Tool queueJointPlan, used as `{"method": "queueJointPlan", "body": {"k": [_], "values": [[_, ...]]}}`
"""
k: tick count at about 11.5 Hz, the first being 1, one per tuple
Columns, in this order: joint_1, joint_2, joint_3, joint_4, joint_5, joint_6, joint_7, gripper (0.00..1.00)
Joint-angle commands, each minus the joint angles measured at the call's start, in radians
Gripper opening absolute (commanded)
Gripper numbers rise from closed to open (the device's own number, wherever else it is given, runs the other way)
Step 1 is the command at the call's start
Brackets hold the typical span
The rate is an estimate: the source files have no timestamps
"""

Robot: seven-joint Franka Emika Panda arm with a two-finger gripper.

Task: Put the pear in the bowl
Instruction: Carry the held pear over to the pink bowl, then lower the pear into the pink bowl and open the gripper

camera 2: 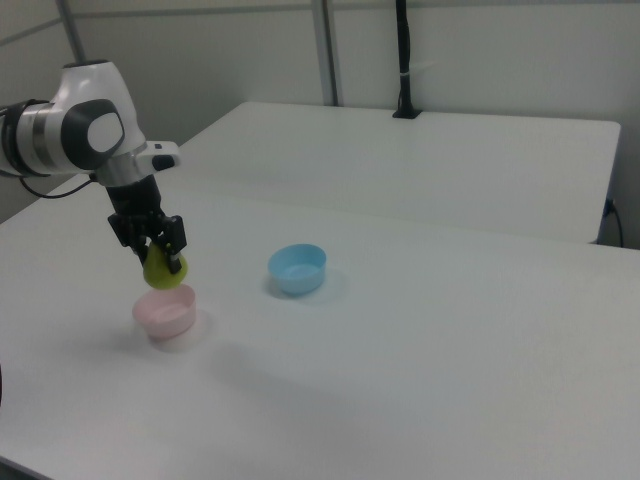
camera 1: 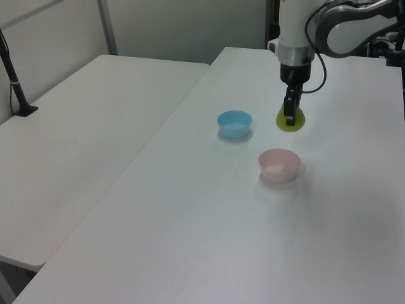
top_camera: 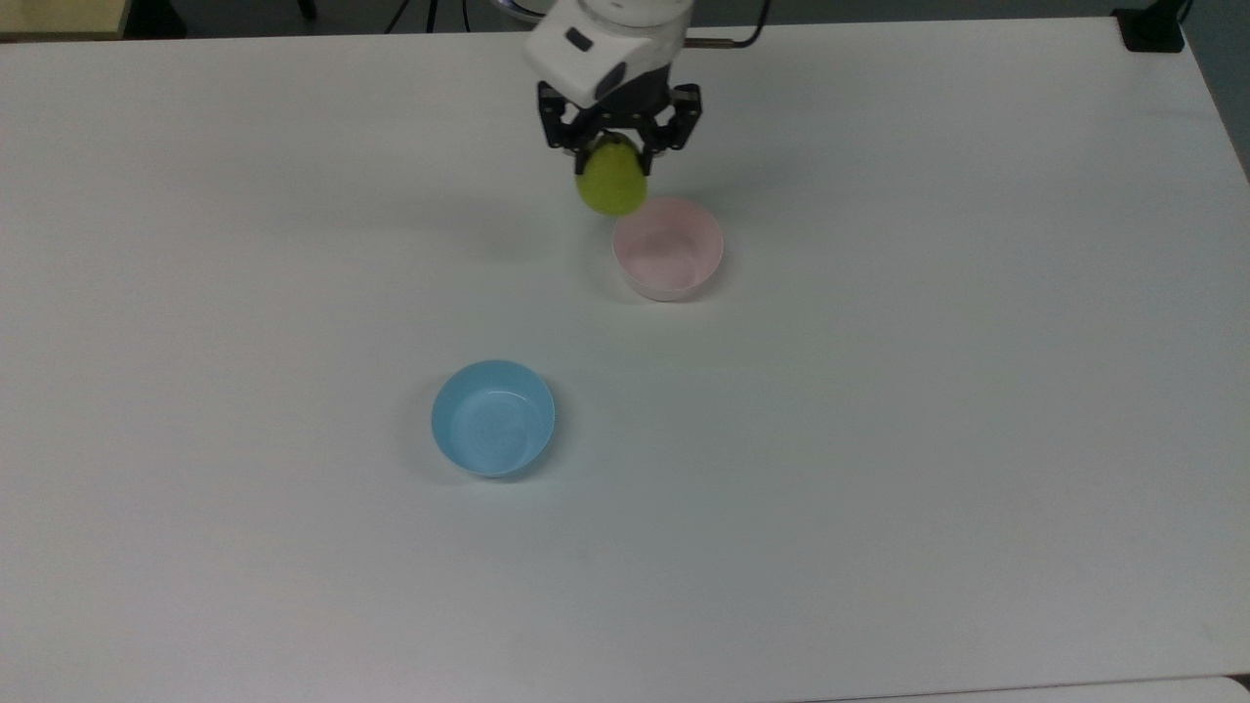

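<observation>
In the top view, the light blue bowl (top_camera: 493, 418) sits at left on the table (top_camera: 928, 439); further right the gripper (top_camera: 617, 154) clamps the pear (top_camera: 611, 182), held off the table just beside the pink bowl (top_camera: 668, 248)

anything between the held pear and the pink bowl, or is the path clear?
Nothing visible is in the way. The gripper holds the pear in the air just beside the pink bowl, at its upper-left rim in the top view. The bowl looks empty. The blue bowl sits well off to the side, out of the path.
</observation>
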Motion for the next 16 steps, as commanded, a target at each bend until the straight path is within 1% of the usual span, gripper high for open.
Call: {"method": "queueJointPlan", "body": {"k": [1, 3, 4, 5, 7, 10, 11, 12, 13, 15, 16], "values": [[0.056, 0.047, -0.013, -0.001, 0.018, 0.062, 0.058, 0.39], [0.061, 0.087, -0.011, -0.001, 0.018, 0.084, 0.057, 0.41], [0.078, 0.099, -0.011, -0.003, 0.018, 0.113, 0.058, 0.41], [0.079, 0.102, -0.011, -0.009, 0.018, 0.131, 0.057, 0.41], [0.082, 0.142, -0.011, -0.006, 0.018, 0.136, 0.057, 0.42], [0.081, 0.174, 0.0, -0.009, 0.018, 0.176, 0.058, 0.44], [0.081, 0.184, 0.0, -0.009, 0.017, 0.176, 0.058, 0.49], [0.081, 0.19, 0.0, -0.009, 0.018, 0.178, 0.058, 0.52], [0.081, 0.203, 0.001, -0.007, 0.017, 0.179, 0.058, 0.58], [0.081, 0.207, 0.003, -0.006, 0.017, 0.179, 0.058, 0.75], [0.081, 0.207, 0.003, -0.006, 0.017, 0.179, 0.057, 0.9]]}}
